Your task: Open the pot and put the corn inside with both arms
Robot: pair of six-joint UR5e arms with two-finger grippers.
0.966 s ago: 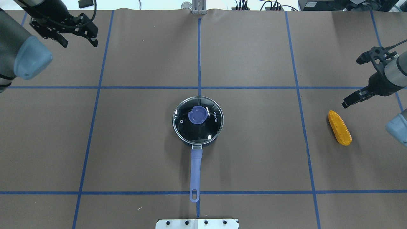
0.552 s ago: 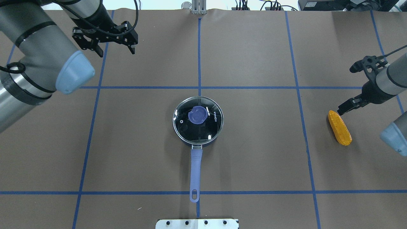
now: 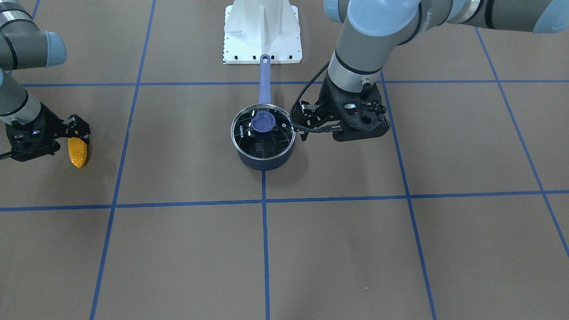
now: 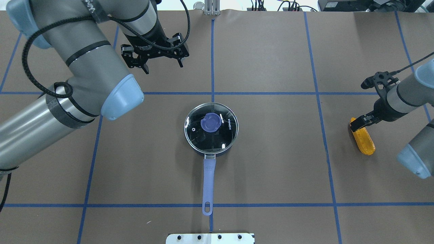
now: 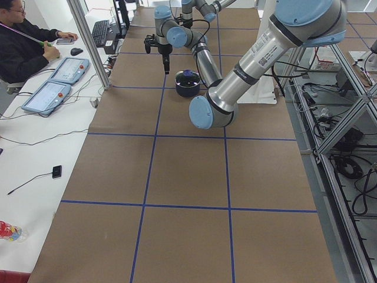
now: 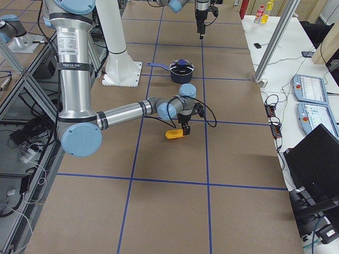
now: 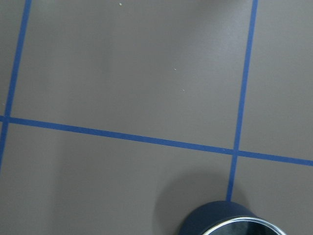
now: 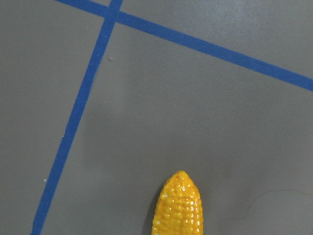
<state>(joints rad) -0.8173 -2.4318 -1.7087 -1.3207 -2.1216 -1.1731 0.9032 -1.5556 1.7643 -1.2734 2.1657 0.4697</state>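
Note:
The dark navy pot (image 4: 225, 144) stands at the table's middle, glass lid on, purple-blue knob (image 4: 211, 122) on top, handle (image 4: 208, 183) towards the robot. It also shows in the front view (image 3: 263, 155) and at the left wrist view's bottom edge (image 7: 215, 220). My left gripper (image 4: 163, 66) is open and empty, high up, beyond and left of the pot. The orange-yellow corn (image 4: 365, 142) lies flat at the right; its tip shows in the right wrist view (image 8: 178, 208). My right gripper (image 4: 359, 123) hangs open over the corn's far end (image 3: 78, 153), not holding it.
The white robot base plate (image 4: 210, 238) sits at the near edge behind the pot handle. Blue tape lines grid the brown table cover. An operator (image 5: 23, 47) and control pendants (image 6: 312, 87) are at a side table beyond the far edge.
My left arm has swung right from the far left corner to just left of the centre line. My right gripper has moved left and nearer, down onto the corn's far end.

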